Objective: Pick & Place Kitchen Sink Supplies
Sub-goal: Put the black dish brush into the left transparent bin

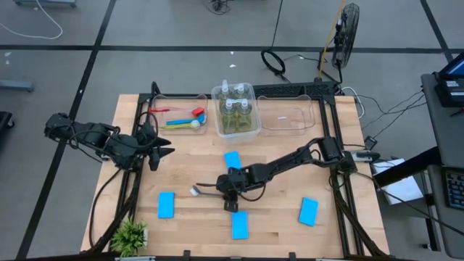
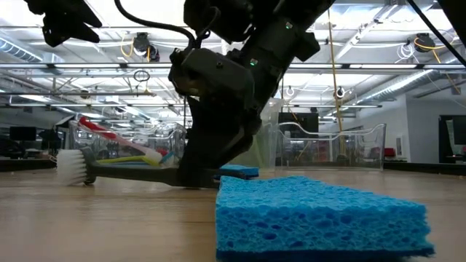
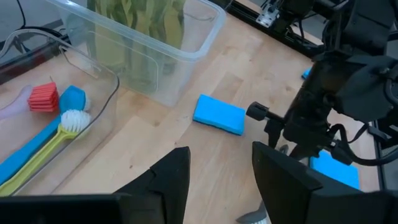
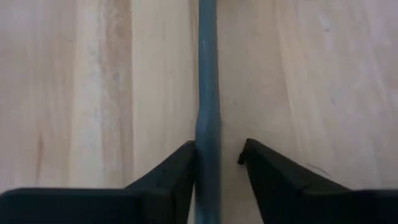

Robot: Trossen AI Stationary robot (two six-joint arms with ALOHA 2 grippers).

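- I see the wooden table (image 1: 290, 232) carrying three clear bins along its 12 o'clock edge: brushes in the left bin (image 1: 177, 116), bottles (image 1: 235, 110) in the middle one, the right bin (image 1: 284, 120) bare.
- Four blue sponges (image 1: 167, 204) lie scattered over the middle and 6 o'clock side. One sits just at 6 o'clock of my working gripper, another at 12 o'clock, so I have little room either way.
- My right gripper (image 4: 219, 163) is down at table centre, straddling the grey brush (image 1: 203, 191). In the wrist view the handle runs straight out between the fingers, touching one finger, a sliver of gap to the other. The fingers are narrow and, I judge, not yet pinching.
- From above, the brush's long axis runs 9 to 3 o'clock, white bristles toward 9 o'clock, free of any sponge.
- My left gripper (image 3: 219, 175) waits at 10 o'clock beside the brush bin, fingers half apart, empty.
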